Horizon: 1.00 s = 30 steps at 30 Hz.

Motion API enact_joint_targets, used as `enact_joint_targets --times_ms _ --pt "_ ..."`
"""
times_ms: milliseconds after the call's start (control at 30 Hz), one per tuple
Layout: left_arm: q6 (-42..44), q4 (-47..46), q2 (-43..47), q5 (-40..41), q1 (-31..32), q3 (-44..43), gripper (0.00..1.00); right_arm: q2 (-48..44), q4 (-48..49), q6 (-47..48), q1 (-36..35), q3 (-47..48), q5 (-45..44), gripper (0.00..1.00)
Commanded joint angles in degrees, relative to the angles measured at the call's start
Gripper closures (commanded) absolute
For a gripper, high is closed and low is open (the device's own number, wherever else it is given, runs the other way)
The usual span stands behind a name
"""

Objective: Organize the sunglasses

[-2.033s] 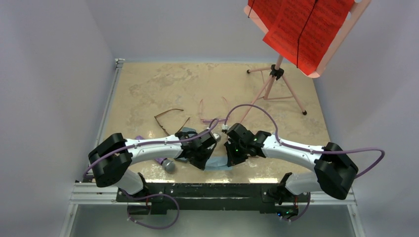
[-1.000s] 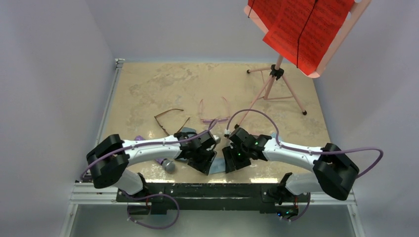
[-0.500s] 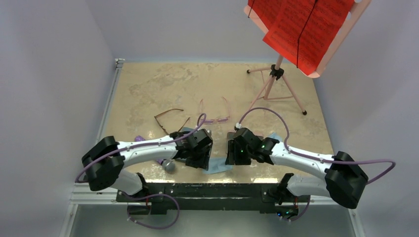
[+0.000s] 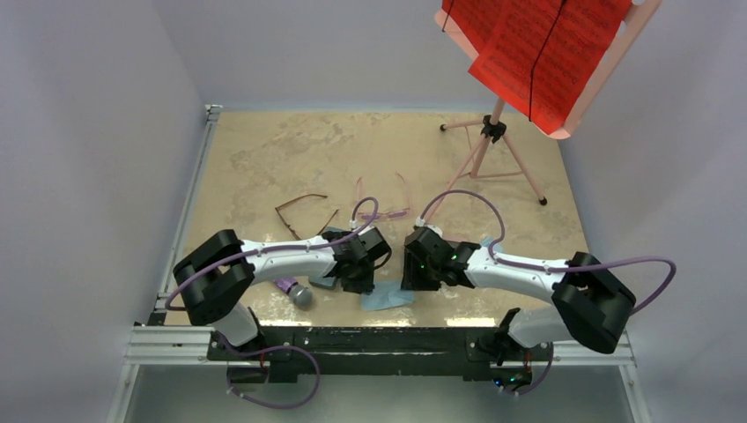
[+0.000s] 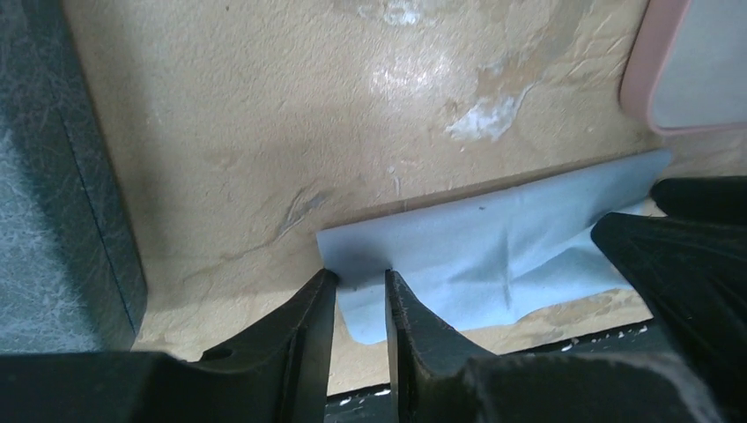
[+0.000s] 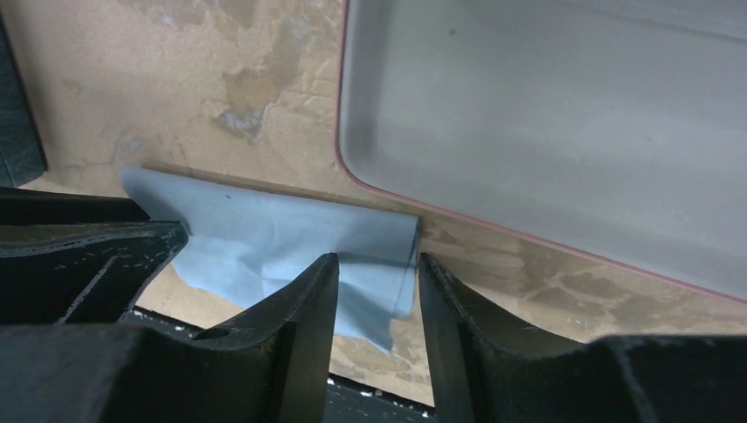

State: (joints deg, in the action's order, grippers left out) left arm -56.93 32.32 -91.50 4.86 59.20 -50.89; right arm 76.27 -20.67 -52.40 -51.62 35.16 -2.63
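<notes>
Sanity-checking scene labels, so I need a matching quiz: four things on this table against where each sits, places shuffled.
Things:
1. dark brown sunglasses
2. pink-purple sunglasses
3. light blue cloth
4. music stand

Places:
A. far right corner, red sheets on it
B. near edge, centre
C. mid-table, left of the other pair
D. mid-table centre, temple arms pointing to the far edge

Pairs: 1-C, 2-D, 3-B, 4-A.
</notes>
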Motion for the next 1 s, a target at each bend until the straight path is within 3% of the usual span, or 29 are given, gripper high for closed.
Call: enact_joint_targets --times_ms 0,267,367,533,733,967 --pt "-1.8 -0.1 -2.6 3.4 -0.4 -2.1 0.7 2.2 1.5 0.2 -0.7 1.5 -3.2 0.6" --pt "-2.1 2.0 -3.8 5.2 -0.3 -1.6 0.85 4.4 -2.4 -0.2 -1.1 3.7 -6.6 0.84" --pt "-1.8 2.0 -3.9 5.4 -0.3 -1.3 0.87 3.9 -6.7 0.3 -1.8 5.7 -9.4 0.88" --pt "-1.6 2.3 -3.5 5.9 -0.3 -1.2 0.88 1.7 -11.6 0.9 -2.4 7.5 -12.2 0.85" --pt "-1.2 -0.2 -2.1 3.1 -0.3 -0.6 0.88 0.2 -9.1 1.5 -3.0 6.1 -7.5 0.67" --pt "-1.5 -1.6 -2.4 1.2 -0.3 -0.2 0.89 3.8 -7.5 0.0 -4.8 6.7 -5.4 0.64"
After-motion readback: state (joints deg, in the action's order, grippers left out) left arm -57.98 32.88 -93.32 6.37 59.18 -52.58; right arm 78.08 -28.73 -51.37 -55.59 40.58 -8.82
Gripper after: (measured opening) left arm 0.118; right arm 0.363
